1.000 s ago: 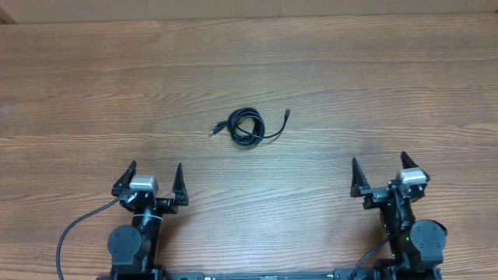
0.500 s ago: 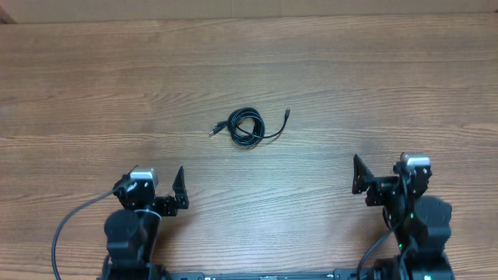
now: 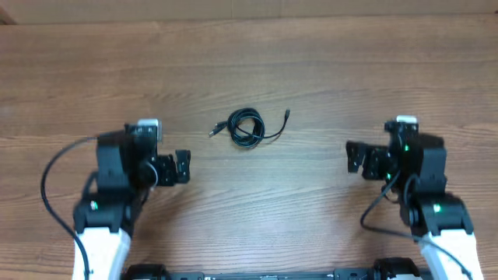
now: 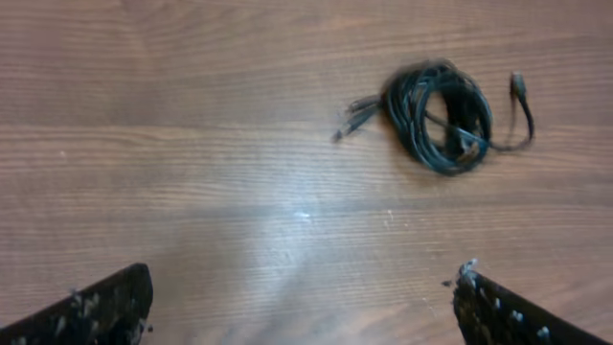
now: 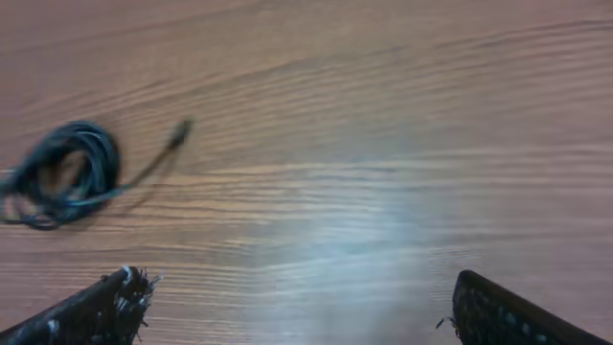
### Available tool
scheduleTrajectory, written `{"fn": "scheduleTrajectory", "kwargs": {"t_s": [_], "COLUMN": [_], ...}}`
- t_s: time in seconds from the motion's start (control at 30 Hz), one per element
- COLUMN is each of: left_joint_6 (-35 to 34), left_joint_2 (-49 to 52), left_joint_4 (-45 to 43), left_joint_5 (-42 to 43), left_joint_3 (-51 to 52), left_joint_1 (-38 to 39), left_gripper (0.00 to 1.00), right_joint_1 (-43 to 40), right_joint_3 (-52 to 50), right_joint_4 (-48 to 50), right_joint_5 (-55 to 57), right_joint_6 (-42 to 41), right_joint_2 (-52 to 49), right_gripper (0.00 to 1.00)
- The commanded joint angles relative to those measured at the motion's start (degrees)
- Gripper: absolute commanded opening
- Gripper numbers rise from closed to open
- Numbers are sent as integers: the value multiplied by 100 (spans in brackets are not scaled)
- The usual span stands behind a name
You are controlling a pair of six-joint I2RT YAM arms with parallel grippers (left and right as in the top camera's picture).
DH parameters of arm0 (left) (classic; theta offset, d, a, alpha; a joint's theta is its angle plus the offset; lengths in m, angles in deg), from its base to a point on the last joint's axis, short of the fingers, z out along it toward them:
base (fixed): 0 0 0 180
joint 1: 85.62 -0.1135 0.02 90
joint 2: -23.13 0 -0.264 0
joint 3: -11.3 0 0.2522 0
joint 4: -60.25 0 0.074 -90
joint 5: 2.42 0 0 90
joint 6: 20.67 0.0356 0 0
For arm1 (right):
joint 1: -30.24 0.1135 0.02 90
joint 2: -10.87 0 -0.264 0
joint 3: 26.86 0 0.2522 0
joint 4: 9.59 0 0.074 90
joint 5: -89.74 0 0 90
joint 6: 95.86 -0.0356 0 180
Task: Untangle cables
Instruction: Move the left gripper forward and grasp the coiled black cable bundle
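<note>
Overhead: thin black cables [image 3: 247,127] lie in a small round coil on the grained wooden surface [image 3: 327,62], plug ends trailing either side, well apart from the left claw [image 3: 179,166] and right claw [image 3: 355,158]; left wrist: speckled dark fingers [image 4: 105,307] spread wide, empty, coil ahead to the right; right wrist: fingers [image 5: 96,311] wide apart, empty, coil blurred at far left

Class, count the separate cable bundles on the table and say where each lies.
1. The cables lie in one coil on the table, ahead of and between the left gripper and right gripper, touching neither. How many cords the coil holds cannot be told.
</note>
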Motion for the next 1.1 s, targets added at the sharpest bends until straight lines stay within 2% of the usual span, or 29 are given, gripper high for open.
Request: {"fn": "scheduleTrajectory", "kwargs": {"t_s": [0.0, 0.07, 0.2, 0.4, 0.57, 0.87, 0.93, 1.07], "left_joint_6": [-44, -57, -544, -940, -1137, -442, -444, -448], "left_joint_2": [573, 780, 986, 1296, 1836, 3316, 3598, 4131], "left_joint_4": [756, 933, 846, -560, -1436, -2293, -2461, -2846], "left_joint_5": [326, 374, 496, 1108, 1027, -334, -599, -511], "left_joint_3": [-1005, -1233, -1268, -1268, -1272, -1274, -1276, -1274], "left_joint_1": [-31, -31, -31, 7, 382, 1628, 1775, 1941], "left_gripper": [100, 100, 100, 100, 95, 92, 89, 77], "right_joint_1": [44, 44, 44, 44, 44, 44, 44, 44], "right_joint_3": [483, 503, 503, 503, 503, 503, 503, 503], "right_joint_4": [13, 105, 249, 400, 396, 393, 393, 393], "right_joint_5": [-841, -1095, -1259, -1259, -1259, -1259, -1259, -1259], "right_joint_6": [-35, -35, -35, -35, -35, -37, -37, -37], "right_joint_2": [-402, -538, -588, -588, -588, -588, -588, -588], "right_gripper": [100, 100, 100, 100, 100, 100, 100, 100]}}
